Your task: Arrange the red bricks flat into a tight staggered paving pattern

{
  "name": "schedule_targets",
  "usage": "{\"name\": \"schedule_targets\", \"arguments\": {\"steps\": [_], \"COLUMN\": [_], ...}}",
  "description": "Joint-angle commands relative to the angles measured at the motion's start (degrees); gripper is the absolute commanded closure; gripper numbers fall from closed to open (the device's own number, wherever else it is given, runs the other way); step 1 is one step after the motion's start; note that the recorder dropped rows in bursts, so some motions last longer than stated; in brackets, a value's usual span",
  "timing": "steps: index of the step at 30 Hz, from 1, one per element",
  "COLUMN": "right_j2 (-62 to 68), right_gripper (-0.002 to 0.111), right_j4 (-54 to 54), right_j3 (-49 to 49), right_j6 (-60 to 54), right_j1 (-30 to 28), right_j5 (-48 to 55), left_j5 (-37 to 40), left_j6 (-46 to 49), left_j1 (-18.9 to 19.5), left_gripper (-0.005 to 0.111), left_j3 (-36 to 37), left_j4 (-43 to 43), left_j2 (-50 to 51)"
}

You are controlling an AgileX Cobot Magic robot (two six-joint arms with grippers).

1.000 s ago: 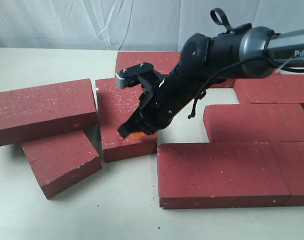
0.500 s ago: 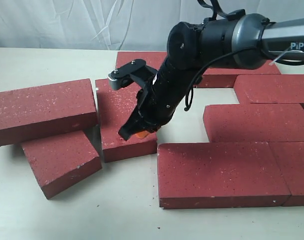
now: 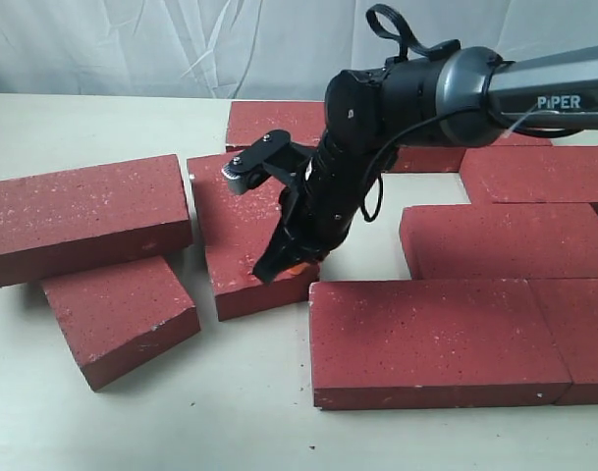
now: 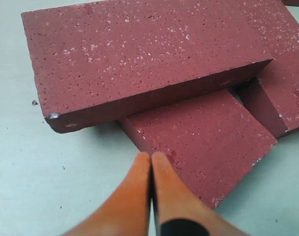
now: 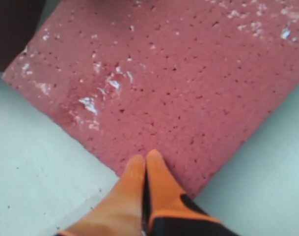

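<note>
Now the loose brick (image 3: pixel 230 235) under the pressed-together fingers (image 5: pixel 156 177) of the right gripper (image 3: pixel 279 267) is being swung nearer the laid row (image 3: pixel 436 339) beside them, closing the gap.

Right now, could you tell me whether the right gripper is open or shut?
Shut: the right gripper shows orange fingers pressed together, empty, at a red brick's edge.

Dark-red bricks (image 3: pixel 436 339) with pale speckles; cream worktop (image 3: pixel 230 412); black arm (image 3: pixel 397 108); orange-fingered right hand (image 3: pixel 287 267); white backdrop (image 3: pixel 132 44).
</note>
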Motion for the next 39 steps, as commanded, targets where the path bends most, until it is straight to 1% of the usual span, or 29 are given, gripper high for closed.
{"name": "schedule_targets", "arguments": {"steps": [1,8,13,16,18,21,25,31,34,39], "right_j2": [0.07,-1.09,-4.57,-7.28,-7.58,-5.94,2.4,12.96,17.32,21.57], "right_gripper": [0.109,0.109,0.109,0.109,0.109,0.109,0.109,0.109,0.109,0.109], "right_j4": [-4.64,-9.76,-10.11,-7.07,-6.99,-7.68,-9.9,-9.88,-10.33,-9.79], "right_j3": [-0.13,-0.38,-0.38,-0.38,-0.38,-1.49,-11.99,-28.95,-34.83,-39.3], "right_j6": [2.07,7.67,8.88,7.92,7.45,11.92,16.57,17.67,17.41,17.16], "right_j1": [-2.94,-6.68,-8.46,-8.46,-8.46,-9.17,-9.3,-9.51,-9.64,-9.74], "right_j5": [-2.08,-7.3,-11.29,-9.52,-8.64,-8.48,-1.35,-0.14,2.75,4.72], "left_j5": [-0.73,-0.83,-1.16,-1.16,-1.16,-1.16,-1.16,-1.44,-1.44,-1.92], "left_j6": [0.66,0.86,0.86,0.86,0.86,0.99,0.99,1.13,1.13,1.28], "left_j1": [-0.02,-0.02,-0.02,-0.02,-0.02,-0.02,-0.02,-0.02,-0.02,-0.02], "left_gripper": [0.107,0.107,0.107,0.107,0.107,0.107,0.107,0.107,0.107,0.107], "left_j3": [0.2,0.2,0.2,0.2,0.2,0.2,0.2,0.2,0.2,0.2], "left_j4": [-0.39,-0.39,-0.48,-0.79,-1.77,-2.07,-2.19,-2.17,-2.17,-2.17], "left_j2": [-0.3,-0.3,-0.3,-0.3,-0.3,-0.3,-0.3,-0.3,-0.3,-0.3]}}
